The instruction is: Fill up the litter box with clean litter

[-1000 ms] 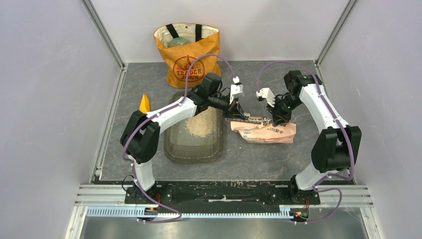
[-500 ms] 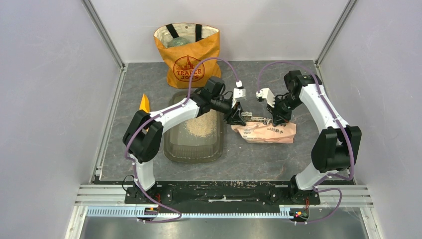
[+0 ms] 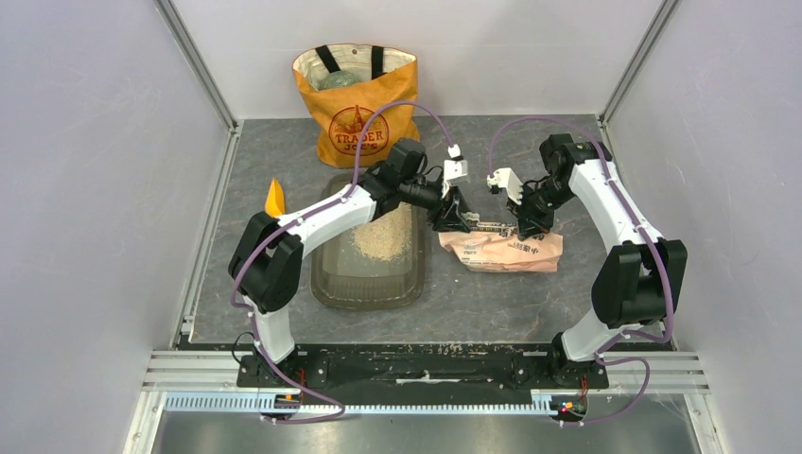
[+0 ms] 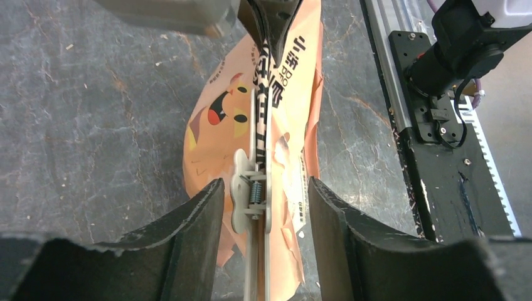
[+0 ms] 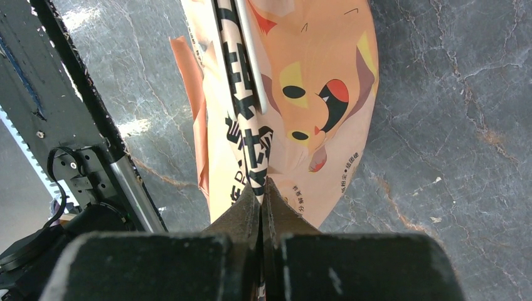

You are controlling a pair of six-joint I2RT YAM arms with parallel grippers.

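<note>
Two grippers meet at the printed bag (image 3: pixel 506 251) near the centre of the table (image 3: pixel 492 303). Left gripper (image 4: pixel 263 188): fingers spread, straddling the bag clip (image 4: pixel 252 199). Right gripper (image 5: pixel 262 188): fingers pinched together on the bag's top edge.

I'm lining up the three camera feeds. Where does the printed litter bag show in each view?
Top external: the printed bag lies right of centre, between the two arms.
Left wrist: centre, running up from between the open left fingers.
Right wrist: upper centre, its edge pinched by the shut right fingers.
Shared landmark: the black base rail, at the bottom of the top view, at the right in the left wrist view, at the left in the right wrist view.
</note>
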